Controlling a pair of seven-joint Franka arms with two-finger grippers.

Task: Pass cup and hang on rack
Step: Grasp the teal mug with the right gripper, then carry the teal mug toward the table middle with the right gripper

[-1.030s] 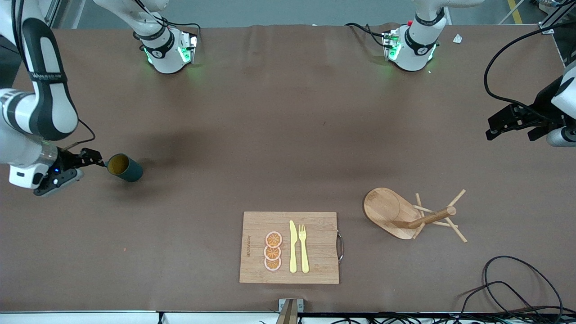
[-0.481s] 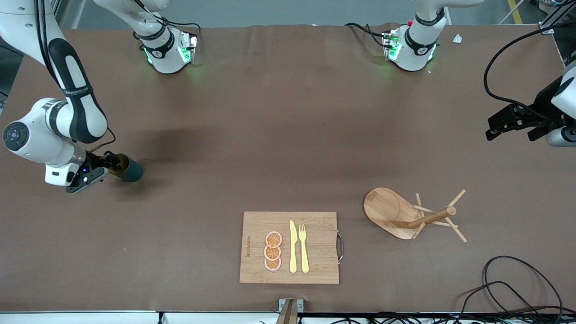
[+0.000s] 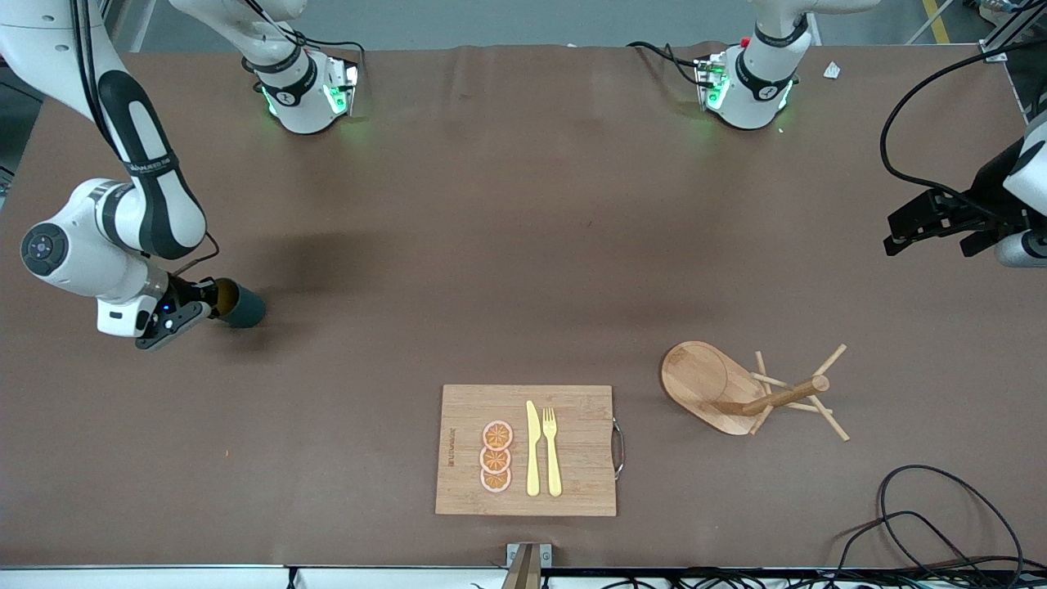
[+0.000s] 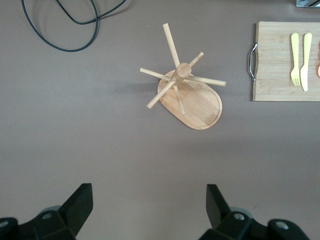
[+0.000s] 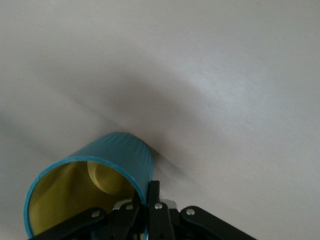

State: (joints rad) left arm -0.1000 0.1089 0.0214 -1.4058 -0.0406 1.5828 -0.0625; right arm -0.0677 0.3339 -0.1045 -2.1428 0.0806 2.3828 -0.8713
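The cup point(image 3: 244, 310) is dark teal with a yellow inside point(image 5: 75, 192). It stands upright on the brown table near the right arm's end, its mouth turned up to my right gripper point(image 3: 210, 302). That gripper point(image 5: 149, 194) is shut on the cup's rim wall point(image 5: 131, 156), one finger inside and one outside. The rack point(image 3: 740, 391) stands upright on its oval base point(image 4: 200, 106) toward the left arm's end, nearer the front camera than the cup. My left gripper point(image 3: 893, 235) hangs open and empty point(image 4: 149, 195) above the table at that end, waiting.
A bamboo cutting board point(image 3: 523, 409) with orange slices point(image 3: 496, 458), a yellow knife and a fork point(image 3: 552, 450) lies near the table's front edge, between cup and rack. Black cables point(image 3: 941, 515) loop at the near corner by the left arm's end.
My right gripper moved in onto the cup's mouth and shut on its rim, nudging the cup slightly along the table. The left arm has not moved.
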